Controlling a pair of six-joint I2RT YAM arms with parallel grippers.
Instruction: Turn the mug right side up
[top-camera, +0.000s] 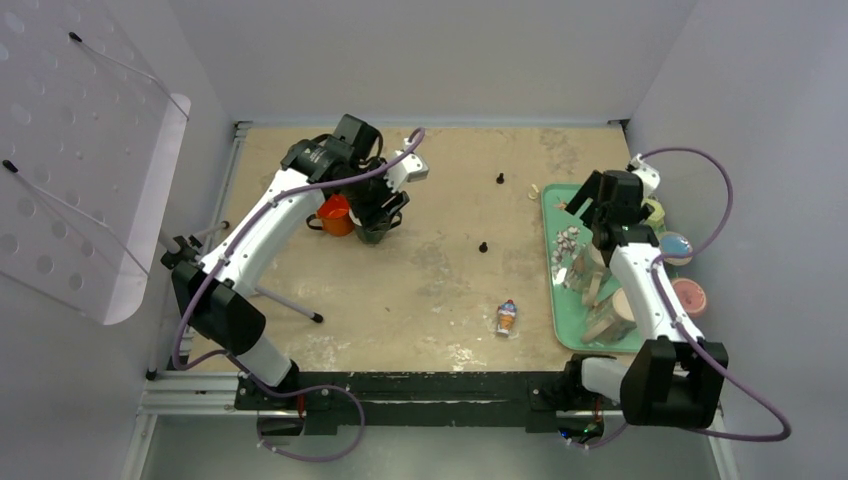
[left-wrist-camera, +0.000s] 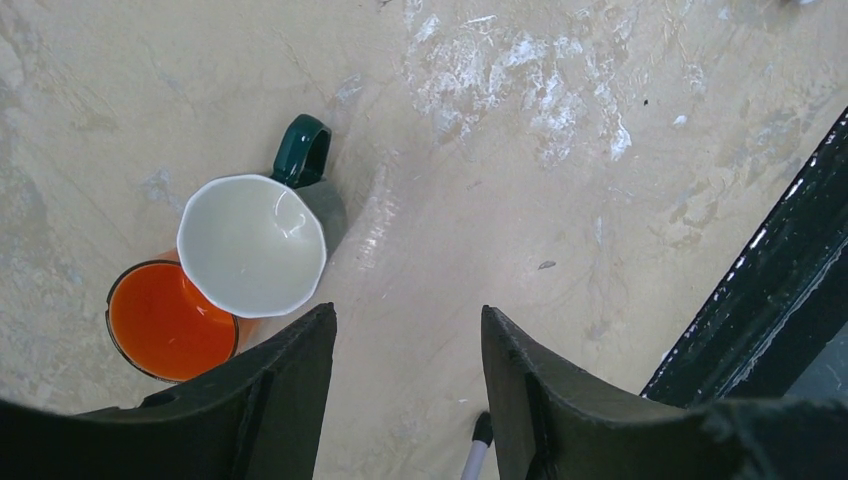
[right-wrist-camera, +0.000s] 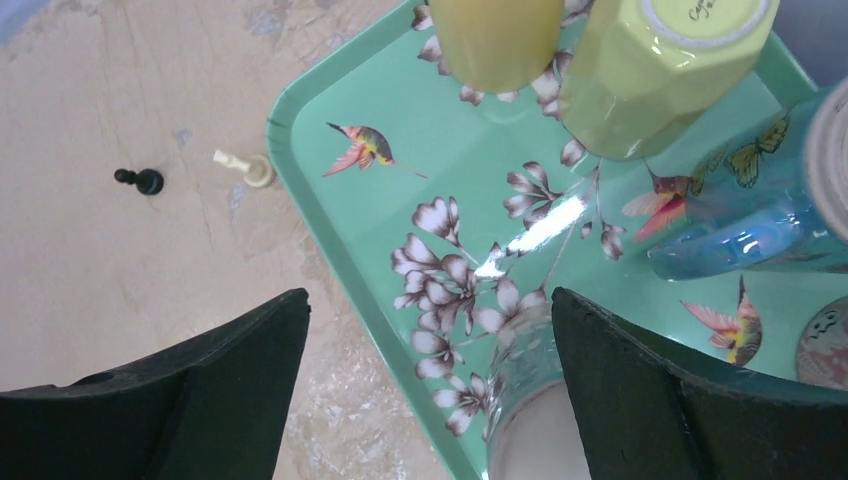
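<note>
A dark green mug (left-wrist-camera: 255, 240) with a white inside stands upright on the table, its mouth up and its handle (left-wrist-camera: 303, 149) pointing right. It touches an orange cup (left-wrist-camera: 170, 322), also upright. In the top view the green mug (top-camera: 374, 231) sits right of the orange cup (top-camera: 337, 215), partly hidden under my left arm. My left gripper (left-wrist-camera: 408, 320) is open and empty, above the bare table beside the mug. My right gripper (right-wrist-camera: 430, 300) is open and empty, over the left edge of the green tray (right-wrist-camera: 340, 210).
The floral tray (top-camera: 556, 270) at the right holds yellow cups (right-wrist-camera: 640, 70), a blue cup (right-wrist-camera: 745, 235) and clear glasses (right-wrist-camera: 540, 400). Black chess pawns (top-camera: 484, 245) (top-camera: 500, 178), a white pawn (right-wrist-camera: 245, 167) and a small ice-cream toy (top-camera: 507, 317) lie on the table.
</note>
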